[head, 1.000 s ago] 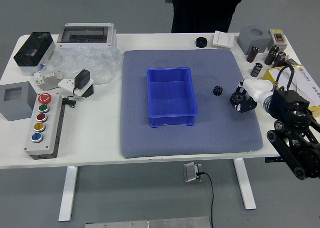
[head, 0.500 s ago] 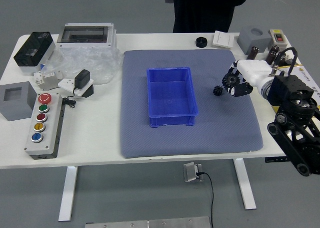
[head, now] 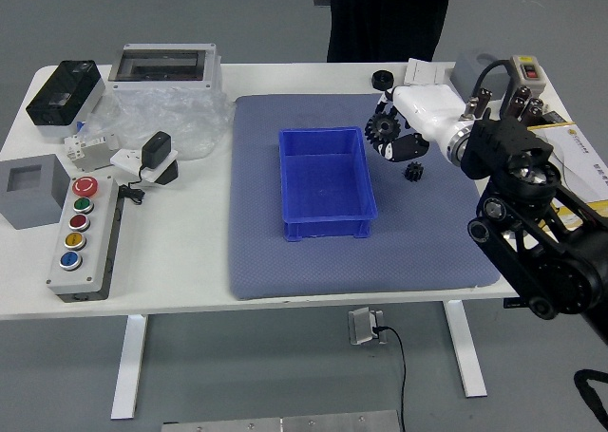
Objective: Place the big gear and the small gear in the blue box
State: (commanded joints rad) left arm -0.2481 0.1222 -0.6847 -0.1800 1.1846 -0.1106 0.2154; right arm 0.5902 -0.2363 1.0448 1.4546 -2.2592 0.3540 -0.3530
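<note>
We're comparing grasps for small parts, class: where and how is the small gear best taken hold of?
Probably by opposite sides of its notched rim, coming straight down from above: the small gear sits low on the grey mat, which blocks a grip from beneath. The right robot hand holds the big gear, so it should likely release that first.

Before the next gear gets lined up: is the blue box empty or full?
Empty: the blue box's inner floor shows bare.
</note>
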